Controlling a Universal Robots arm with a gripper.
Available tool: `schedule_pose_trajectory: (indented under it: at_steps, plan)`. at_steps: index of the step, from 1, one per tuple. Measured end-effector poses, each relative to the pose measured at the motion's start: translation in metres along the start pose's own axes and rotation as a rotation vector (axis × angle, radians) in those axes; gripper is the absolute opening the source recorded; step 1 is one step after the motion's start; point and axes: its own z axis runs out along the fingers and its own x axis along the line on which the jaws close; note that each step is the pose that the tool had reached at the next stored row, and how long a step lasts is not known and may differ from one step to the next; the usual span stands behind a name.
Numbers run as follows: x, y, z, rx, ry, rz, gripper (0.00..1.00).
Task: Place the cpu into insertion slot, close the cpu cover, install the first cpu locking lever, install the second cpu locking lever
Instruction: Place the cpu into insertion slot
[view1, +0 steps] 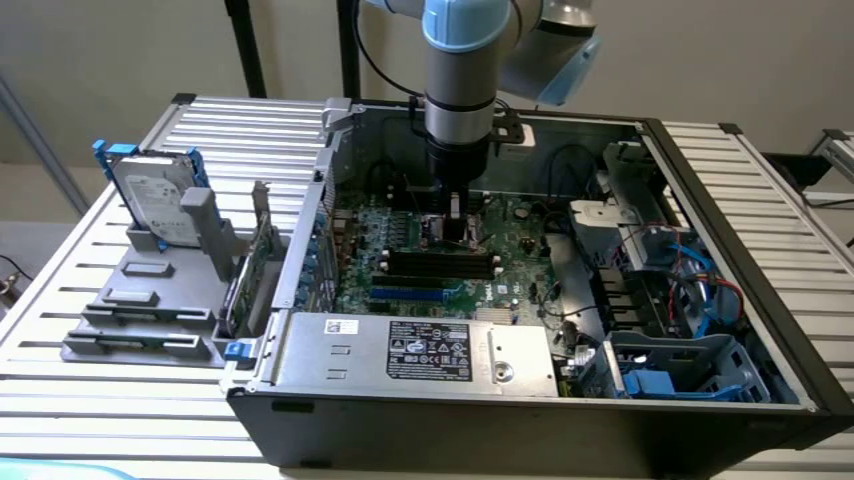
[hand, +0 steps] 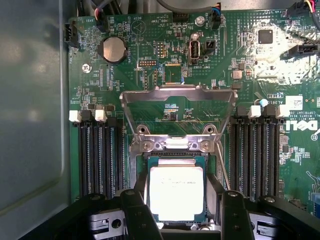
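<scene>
Gripper holds the pale square cpu (hand: 176, 197) just above the black-rimmed insertion slot (hand: 175, 156). The silvery-framed cpu cover (hand: 177, 94) stands raised, clearing access.

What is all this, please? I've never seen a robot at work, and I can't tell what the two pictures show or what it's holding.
The machine is a robot arm with a two-fingered gripper at its tip. One picture comes from a camera off the arm. It shows an opened computer case on a slatted metal table, with a hard drive propped in a grey holder at the exterior view's left. The other picture comes from a camera on the wrist, facing the green motherboard. There the cpu is held just above the insertion slot, and the cpu cover is swung open beside it. The gripper grips the cpu, one finger on each side of it.
</scene>
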Motion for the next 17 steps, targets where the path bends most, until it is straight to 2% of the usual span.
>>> schedule_pose_trajectory:
  at_steps: [8, 15, 16, 17]
  plan:
    - [-0.0001, -0.0014, 0.0007, -0.0054, 0.0003, 0.0, 0.55]
    - [-0.0001, -0.0021, 0.0009, -0.0072, 0.0006, 0.0, 0.56]
    - [-0.0001, -0.0022, 0.0008, -0.0072, 0.0006, 0.0, 0.62]
    - [-0.0001, -0.0021, 0.0008, -0.0072, 0.0005, 0.0, 0.62]
